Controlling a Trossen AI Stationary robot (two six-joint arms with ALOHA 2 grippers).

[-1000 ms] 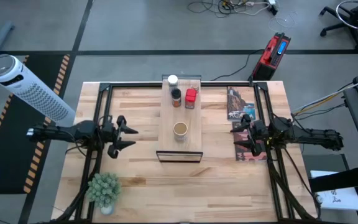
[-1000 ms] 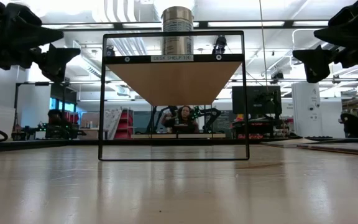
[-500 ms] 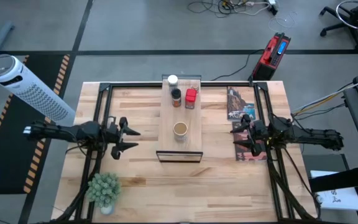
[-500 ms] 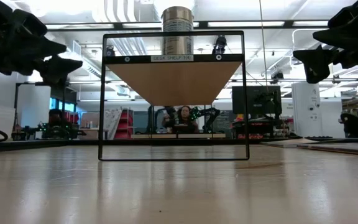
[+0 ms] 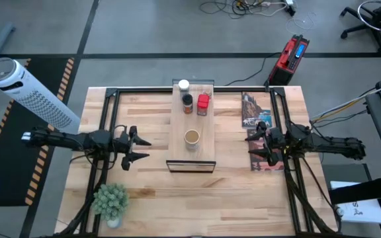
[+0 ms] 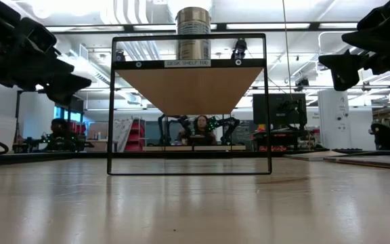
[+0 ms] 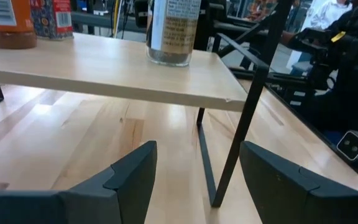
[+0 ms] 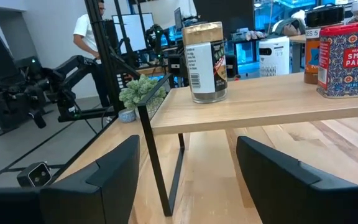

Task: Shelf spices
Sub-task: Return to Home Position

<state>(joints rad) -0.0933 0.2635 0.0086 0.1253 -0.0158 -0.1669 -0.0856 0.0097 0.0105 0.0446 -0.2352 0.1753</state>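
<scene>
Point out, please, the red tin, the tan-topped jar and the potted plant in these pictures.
red tin point(image 5: 203, 103): high view, on its red top.
tan-topped jar point(image 5: 192, 137): high view, on its round lid.
potted plant point(image 5: 110, 198): high view, on its foliage.

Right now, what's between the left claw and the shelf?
Nothing: only bare tabletop lies between the left gripper and the shelf, as the high view shows.

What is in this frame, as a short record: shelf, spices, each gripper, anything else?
shelf: pale board on a black frame, mid-table
spices: all four on the shelf; white-capped jar, dark jar and red tin at its far end, tan-topped jar apart, nearer the front
left gripper: left of the shelf, fingers open, empty
right gripper: right of the shelf, over the game box, fingers open, empty
other: plant, near-left corner
</scene>
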